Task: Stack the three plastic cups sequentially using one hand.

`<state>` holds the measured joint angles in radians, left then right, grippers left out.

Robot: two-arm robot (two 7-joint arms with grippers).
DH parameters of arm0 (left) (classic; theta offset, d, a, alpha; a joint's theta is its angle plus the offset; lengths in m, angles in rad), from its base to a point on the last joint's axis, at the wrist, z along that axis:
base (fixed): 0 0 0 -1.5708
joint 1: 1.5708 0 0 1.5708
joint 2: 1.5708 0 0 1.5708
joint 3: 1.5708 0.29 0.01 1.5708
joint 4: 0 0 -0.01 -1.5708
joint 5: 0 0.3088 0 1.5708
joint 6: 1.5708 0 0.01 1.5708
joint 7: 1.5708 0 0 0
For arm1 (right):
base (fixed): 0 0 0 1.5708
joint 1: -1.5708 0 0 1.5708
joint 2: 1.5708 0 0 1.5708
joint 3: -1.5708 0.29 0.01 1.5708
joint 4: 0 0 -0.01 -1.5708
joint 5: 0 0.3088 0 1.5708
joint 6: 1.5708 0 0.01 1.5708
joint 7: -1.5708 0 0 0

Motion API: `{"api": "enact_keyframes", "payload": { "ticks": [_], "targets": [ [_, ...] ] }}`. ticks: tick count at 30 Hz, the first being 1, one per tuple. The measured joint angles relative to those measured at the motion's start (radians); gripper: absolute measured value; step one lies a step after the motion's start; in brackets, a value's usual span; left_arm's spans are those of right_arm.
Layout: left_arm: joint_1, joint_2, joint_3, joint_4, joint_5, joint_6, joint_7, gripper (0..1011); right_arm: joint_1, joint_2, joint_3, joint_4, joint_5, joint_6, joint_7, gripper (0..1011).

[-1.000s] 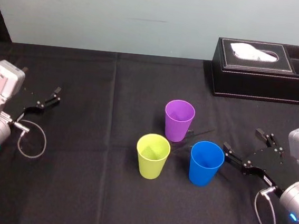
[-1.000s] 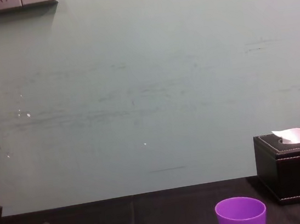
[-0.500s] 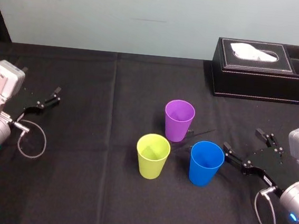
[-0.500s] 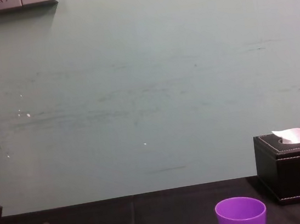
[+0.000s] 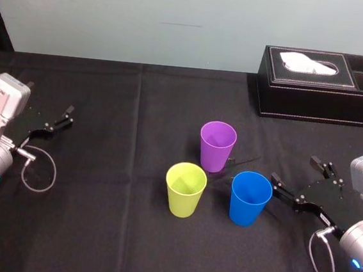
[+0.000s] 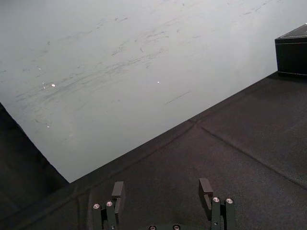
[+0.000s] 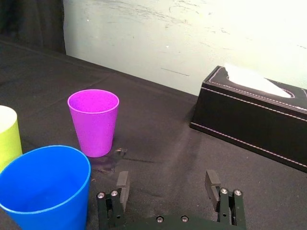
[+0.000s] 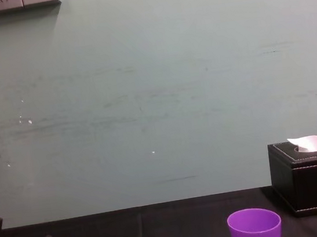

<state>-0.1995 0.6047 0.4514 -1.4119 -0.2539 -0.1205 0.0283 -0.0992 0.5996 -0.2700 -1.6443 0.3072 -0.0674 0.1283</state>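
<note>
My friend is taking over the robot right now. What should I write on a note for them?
Right pincer: open, empty, just beside the blue cup.
Left pincer: open, empty, parked at the far left of the table.
Cups: the purple cup, yellow-green cup and blue cup stand upright and apart mid-table, purple farthest back.
Done: nothing stacked.
Left: stack all three with one pincer.
</note>
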Motion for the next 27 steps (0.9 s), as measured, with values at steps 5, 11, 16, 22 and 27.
{"api": "enact_keyframes", "payload": {
  "ticks": [5, 11, 16, 22, 27],
  "targets": [
    [0.0, 0.0, 0.0, 0.0, 0.0, 0.0, 0.0, 1011, 0.0, 0.0, 0.0, 0.0, 0.0, 0.0, 0.0, 1003],
    [0.0, 0.0, 0.0, 0.0, 0.0, 0.0, 0.0, 1011, 0.0, 0.0, 0.0, 0.0, 0.0, 0.0, 0.0, 1003],
    [0.0, 0.0, 0.0, 0.0, 0.0, 0.0, 0.0, 1011, 0.0, 0.0, 0.0, 0.0, 0.0, 0.0, 0.0, 1003],
    [0.0, 0.0, 0.0, 0.0, 0.0, 0.0, 0.0, 1011, 0.0, 0.0, 0.0, 0.0, 0.0, 0.0, 0.0, 1002],
    [0.0, 0.0, 0.0, 0.0, 0.0, 0.0, 0.0, 1011, 0.0, 0.0, 0.0, 0.0, 0.0, 0.0, 0.0, 1003]
  ]
}}
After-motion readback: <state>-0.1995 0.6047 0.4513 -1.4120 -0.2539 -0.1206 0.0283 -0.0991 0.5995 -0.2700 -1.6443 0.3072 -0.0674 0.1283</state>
